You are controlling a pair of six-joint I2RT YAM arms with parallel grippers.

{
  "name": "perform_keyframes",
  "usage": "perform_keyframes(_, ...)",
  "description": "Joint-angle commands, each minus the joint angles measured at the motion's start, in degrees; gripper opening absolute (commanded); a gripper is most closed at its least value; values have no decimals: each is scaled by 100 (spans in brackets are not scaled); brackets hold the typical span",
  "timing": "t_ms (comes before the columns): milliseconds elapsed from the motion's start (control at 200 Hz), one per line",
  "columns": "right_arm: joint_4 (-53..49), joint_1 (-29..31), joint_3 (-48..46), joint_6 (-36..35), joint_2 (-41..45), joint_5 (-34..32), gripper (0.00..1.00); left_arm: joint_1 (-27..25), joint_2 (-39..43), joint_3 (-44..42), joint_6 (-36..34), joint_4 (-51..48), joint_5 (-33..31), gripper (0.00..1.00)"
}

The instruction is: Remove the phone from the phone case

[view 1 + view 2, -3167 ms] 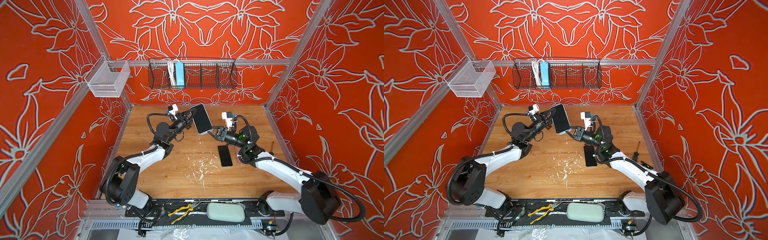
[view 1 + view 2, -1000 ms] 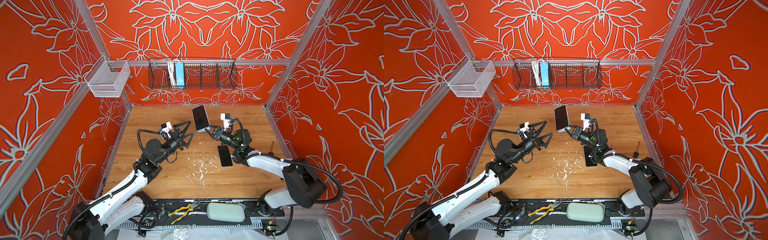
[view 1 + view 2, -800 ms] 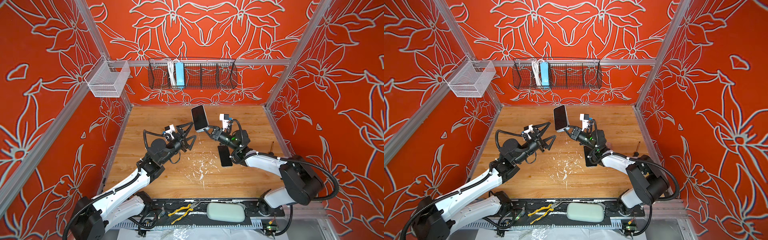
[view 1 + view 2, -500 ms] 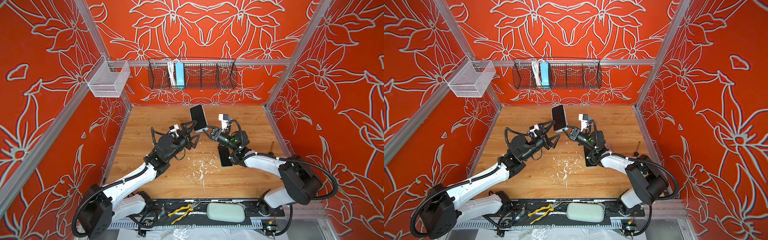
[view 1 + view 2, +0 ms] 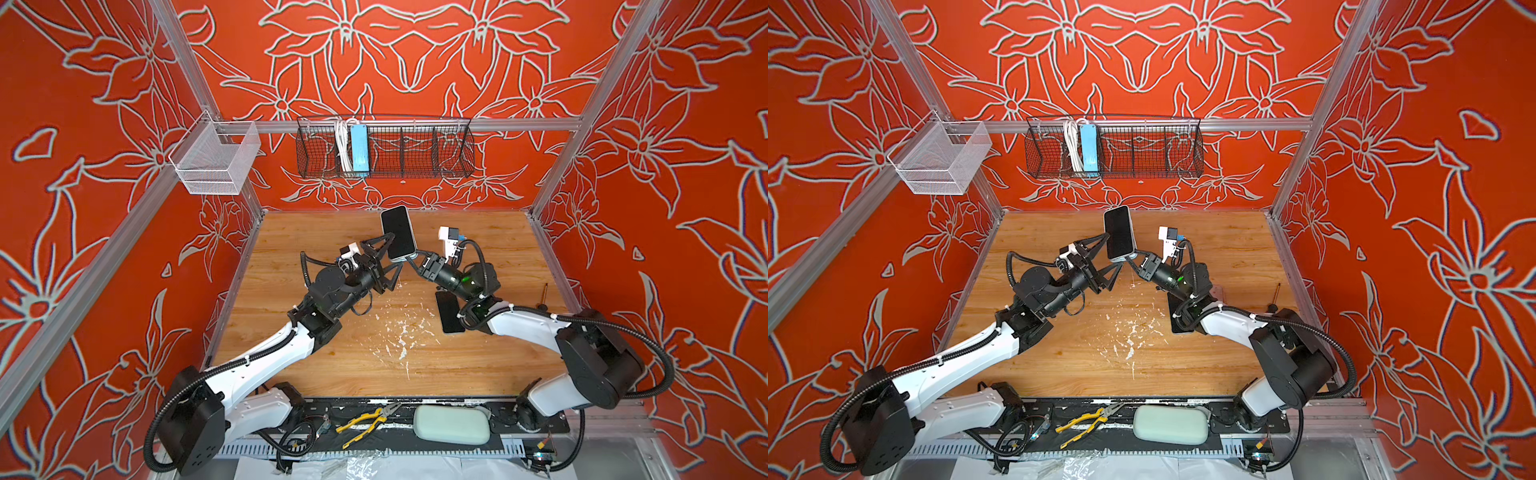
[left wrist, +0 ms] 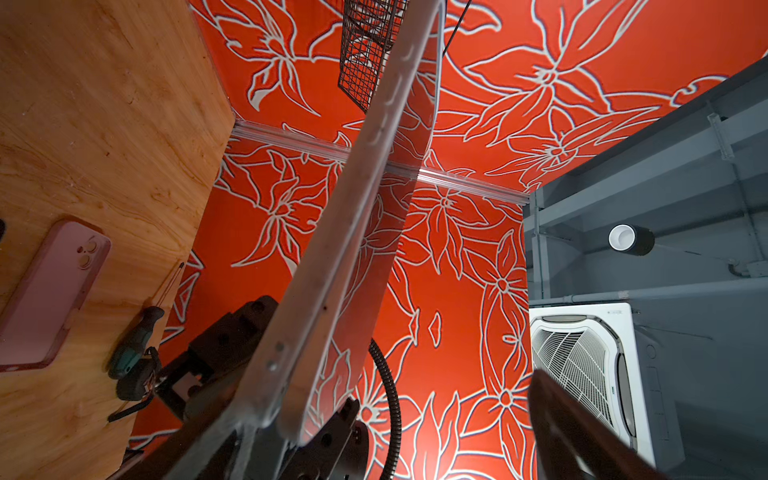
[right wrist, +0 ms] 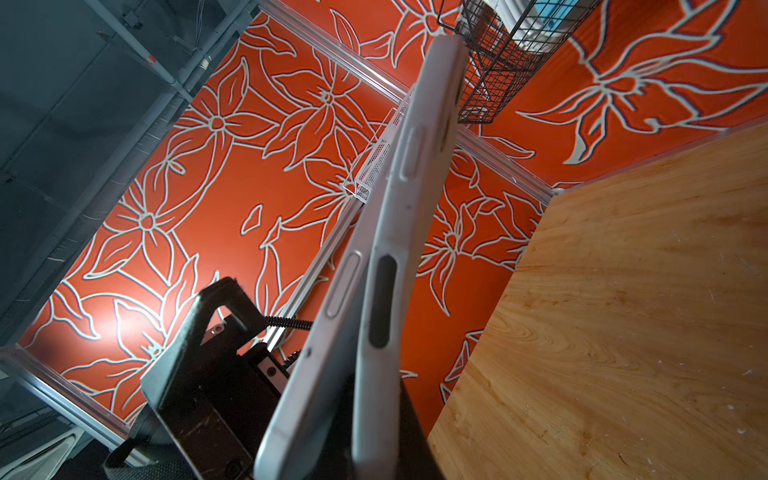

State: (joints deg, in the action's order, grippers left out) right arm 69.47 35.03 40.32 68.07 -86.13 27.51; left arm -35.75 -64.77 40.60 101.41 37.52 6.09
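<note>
**Desk:** What do both top views give us?

**Photographer:** The right fingers point(image 5: 417, 266) are pinched tight on the lower end of the phone point(image 5: 398, 230). They hold it raised over the wooden surface point(image 5: 478, 365), dark screen facing the camera. The left fingers point(image 5: 376, 242) are spread as wide as they go and hold nothing. One sits on each side of the phone's lower half, close to it, but whether they touch it cannot be told. A dark handset point(image 5: 451, 311) lies flat on the surface under the right arm, in front of the right fingers. A screwdriver point(image 5: 543, 294) lies well apart from both pairs of fingers, beside the wall.

**Desk:** And the left wrist?

**Photographer:** The phone runs edge-on between the spread left fingers, its glass mirroring the red flowered wall. One dark finger stands off to its side, clear of it. Beyond the fingers, a pink handset point(image 6: 50, 291) lies camera side up on the surface, with the green-handled screwdriver near it.

**Desk:** The right wrist?

**Photographer:** Phone and phone case point(image 7: 388, 257) rise edge-on out of the right fingers, which are mostly hidden at the frame's edge. Close to those fingers a gap shows between the phone's pale edge and the case. At the far end the two sit together, so the phone is partly in its case. One open left finger shows just beside them.
</note>
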Motion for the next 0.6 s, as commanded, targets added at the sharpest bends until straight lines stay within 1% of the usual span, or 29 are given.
perform_keyframes(0, 495, 39, -25, -40, -17, -25, 7, -41, 99, 115, 101, 280, 74, 97)
perform_keyframes(160, 549, 39, 22, -33, -89, -50, 7, -158, 155, 21, 157, 292, 17, 97)
perform_keyframes(380, 719, 39, 52, 61, -268, -28, 7, -161, 157, -12, 230, 404, -36, 97)
perform_keyframes(596, 851, 42, -23, 123, -246, -50, 7, -147, 93, -126, 199, 413, -330, 98)
